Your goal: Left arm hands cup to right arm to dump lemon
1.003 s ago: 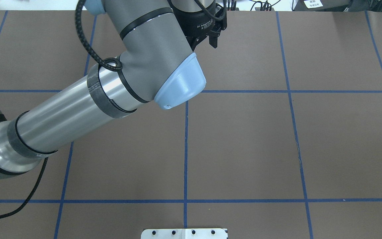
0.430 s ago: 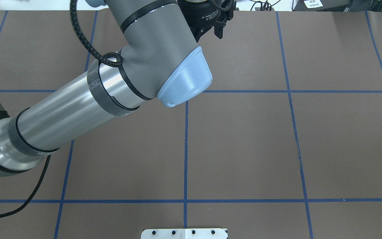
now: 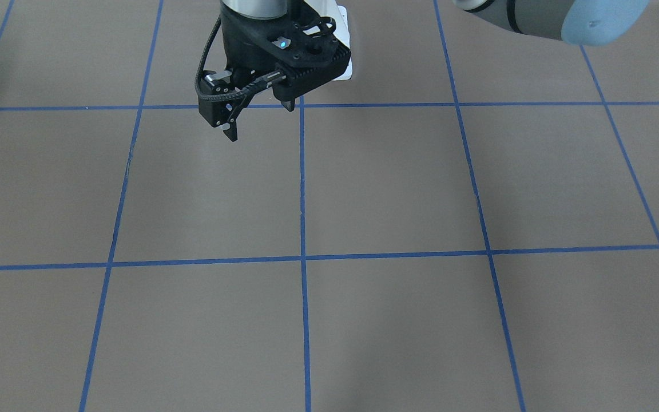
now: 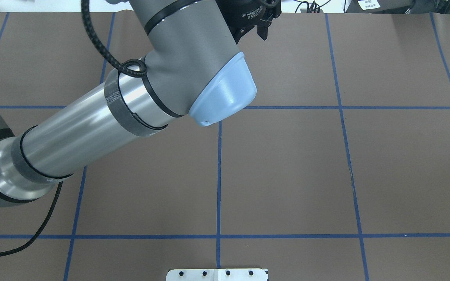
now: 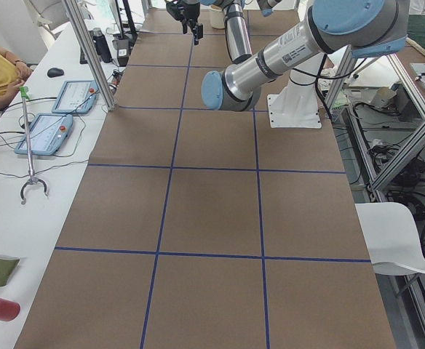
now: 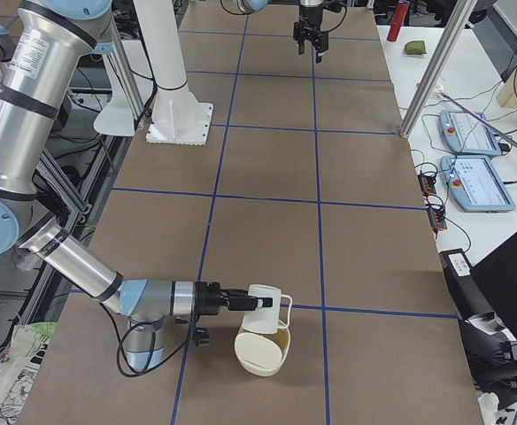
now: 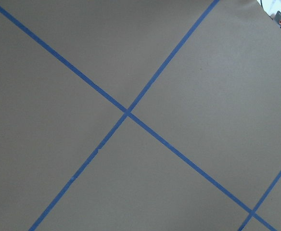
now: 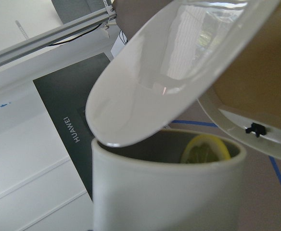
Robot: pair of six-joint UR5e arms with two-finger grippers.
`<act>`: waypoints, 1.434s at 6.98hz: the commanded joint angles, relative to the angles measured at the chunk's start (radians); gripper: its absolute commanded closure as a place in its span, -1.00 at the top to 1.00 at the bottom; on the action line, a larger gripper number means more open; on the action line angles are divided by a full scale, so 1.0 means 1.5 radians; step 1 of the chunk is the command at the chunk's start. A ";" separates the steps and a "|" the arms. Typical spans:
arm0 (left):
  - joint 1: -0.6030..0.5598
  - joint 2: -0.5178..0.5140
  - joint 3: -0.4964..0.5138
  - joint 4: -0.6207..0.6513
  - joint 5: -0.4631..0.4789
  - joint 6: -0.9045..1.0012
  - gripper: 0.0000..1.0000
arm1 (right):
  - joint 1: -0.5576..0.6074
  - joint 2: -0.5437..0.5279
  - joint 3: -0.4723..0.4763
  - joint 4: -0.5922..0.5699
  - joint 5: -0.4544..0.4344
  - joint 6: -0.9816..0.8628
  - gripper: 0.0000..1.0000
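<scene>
Swung farther out since a second ago, the left arm [image 4: 92, 125] carries its empty left gripper [image 4: 250, 37] toward the far edge of the table [image 4: 287, 175].
Jaws of the left gripper [image 3: 259, 122] stand wide apart with nothing between them, a blue tape cross [image 7: 127, 111] on the table below them. Well apart from those jaws, at the table's other end, the right gripper [image 6: 245, 303] on the right arm [image 6: 73, 257] touches the cup [image 6: 266, 305] near its top; whether its jaws are clamped cannot be told from this side view. Ahead of the right jaws, the lemon [image 8: 205, 149] sits inside the cup, and a white bin with a tilted lid stands just under the cup.
</scene>
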 commanded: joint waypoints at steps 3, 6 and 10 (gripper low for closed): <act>0.000 -0.005 -0.001 0.004 0.012 0.008 1.00 | 0.082 0.005 0.010 0.022 0.097 0.101 -0.51; -0.006 -0.007 0.002 0.005 0.012 0.011 1.00 | 0.084 0.036 0.072 -0.031 0.143 -0.055 -0.49; -0.006 -0.003 0.010 -0.001 0.011 0.027 1.00 | 0.062 0.154 0.136 -0.196 0.132 -0.266 -0.47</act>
